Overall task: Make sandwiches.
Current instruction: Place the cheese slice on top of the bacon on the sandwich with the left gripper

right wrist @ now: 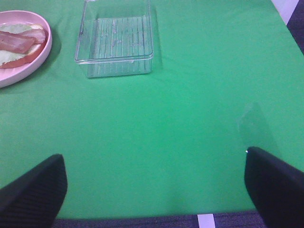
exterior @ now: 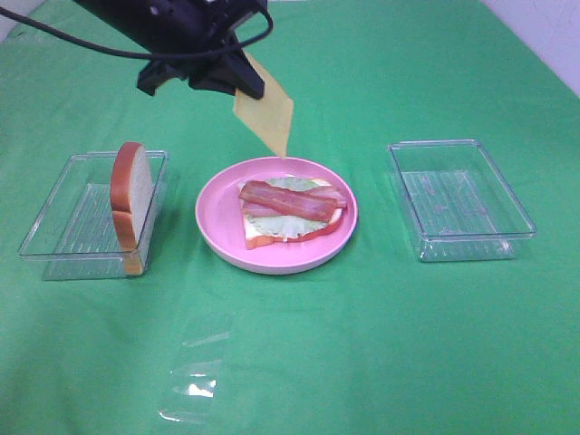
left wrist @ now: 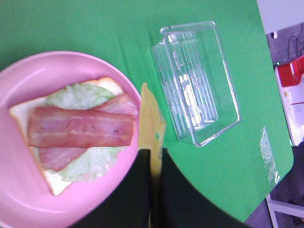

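nearest the camera in the high view, a scrap of clear plastic film lies flat on the green counter. beyond it, mid-counter, sits the pink plate with the open sandwich: a bread slice, then lettuce, then bacon strips on top. level with the plate, the left tray holds a second bread slice standing on edge against its wall nearest the plate, and the right tray stands well apart on the other side.

farther back and above the plate, the left pincer is closed on the upper edge of the cheese slice, which hangs down tilted, its lowest corner over the plate's far rim and clear of the sandwich. in the left wrist view the two black fingers clamp the cheese edge-on, just beside the plate's rim.

the right pincer is spread wide with nothing between its fingers, held high over bare counter, well apart from the plate and the right tray.
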Robot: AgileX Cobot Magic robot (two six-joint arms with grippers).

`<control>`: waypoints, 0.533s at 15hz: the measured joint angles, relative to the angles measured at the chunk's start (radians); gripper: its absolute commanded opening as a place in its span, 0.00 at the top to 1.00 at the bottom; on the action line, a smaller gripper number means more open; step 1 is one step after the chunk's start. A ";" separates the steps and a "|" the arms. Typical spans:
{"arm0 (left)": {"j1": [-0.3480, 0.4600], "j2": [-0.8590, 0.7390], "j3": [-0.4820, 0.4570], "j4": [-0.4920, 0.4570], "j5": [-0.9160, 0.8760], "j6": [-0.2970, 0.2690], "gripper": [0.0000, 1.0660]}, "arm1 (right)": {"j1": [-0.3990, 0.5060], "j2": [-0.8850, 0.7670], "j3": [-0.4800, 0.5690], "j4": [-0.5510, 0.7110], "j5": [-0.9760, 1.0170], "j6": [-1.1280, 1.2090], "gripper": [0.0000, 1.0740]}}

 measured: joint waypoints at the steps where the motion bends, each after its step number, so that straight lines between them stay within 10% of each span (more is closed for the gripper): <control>1: -0.033 0.071 0.000 -0.071 -0.012 0.033 1.00 | 0.000 0.000 0.000 0.000 0.000 0.000 0.09; 8: -0.049 0.213 0.000 -0.095 -0.058 0.044 1.00 | 0.000 0.000 0.000 0.000 0.000 0.000 0.09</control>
